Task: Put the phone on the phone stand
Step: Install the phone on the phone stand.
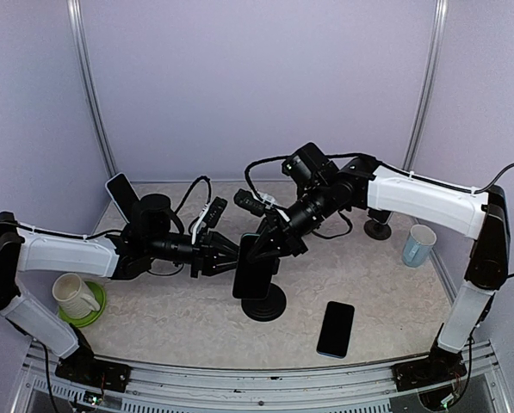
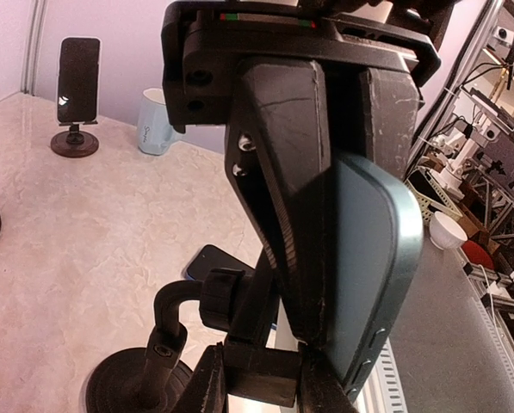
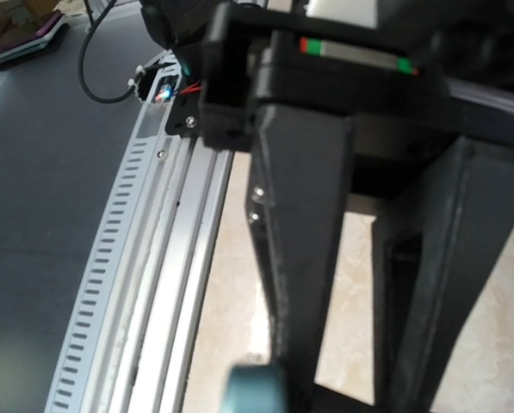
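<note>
The phone (image 1: 253, 274) stands upright and slightly tilted directly above the round base of the phone stand (image 1: 266, 305), its lower end down at the stand's cradle. Whether it is fully seated there cannot be told. The left gripper (image 1: 231, 255) reaches in from the left of the stand and is clamped on the phone. In the left wrist view one of its fingers (image 2: 274, 215) lies flat against the phone's face, while the other is mostly hidden behind the handset. The right gripper (image 1: 272, 241) comes in from behind and to the right of the stand and sits by the phone's upper end. Its fingers (image 3: 304, 258) are nearly shut, closed on the phone. A second phone (image 1: 336, 329) lies flat to the right of the stand, nearer the arm bases. A pale blue cup (image 1: 418, 245) stands well to the stand's right. A cream mug (image 1: 71, 292) on a green coaster (image 1: 100, 303) sits well to its left. A third phone (image 1: 121, 194) is propped behind and to the left of the stand, near the back wall.
</note>
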`<act>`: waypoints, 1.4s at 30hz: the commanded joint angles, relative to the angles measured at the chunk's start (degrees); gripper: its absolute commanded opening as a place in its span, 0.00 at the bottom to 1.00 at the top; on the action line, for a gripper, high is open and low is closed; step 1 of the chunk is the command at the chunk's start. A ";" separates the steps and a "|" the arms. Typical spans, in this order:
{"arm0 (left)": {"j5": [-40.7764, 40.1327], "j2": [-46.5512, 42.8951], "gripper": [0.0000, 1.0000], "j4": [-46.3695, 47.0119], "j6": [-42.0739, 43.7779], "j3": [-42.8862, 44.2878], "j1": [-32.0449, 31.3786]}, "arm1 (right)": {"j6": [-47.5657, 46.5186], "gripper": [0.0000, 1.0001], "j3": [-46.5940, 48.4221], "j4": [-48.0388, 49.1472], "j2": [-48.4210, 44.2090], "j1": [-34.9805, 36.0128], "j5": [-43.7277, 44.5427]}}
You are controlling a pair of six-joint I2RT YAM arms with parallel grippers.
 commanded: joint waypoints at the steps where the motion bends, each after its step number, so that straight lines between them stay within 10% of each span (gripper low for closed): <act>1: 1.91 -2.73 0.05 0.45 0.58 -1.77 1.38 | 1.12 0.00 -2.47 -6.61 -2.61 -3.30 7.14; 42: 6.47 -5.49 0.05 10.83 -2.86 -6.87 3.69 | 3.20 0.00 -5.80 -12.06 -0.06 -8.40 13.18</act>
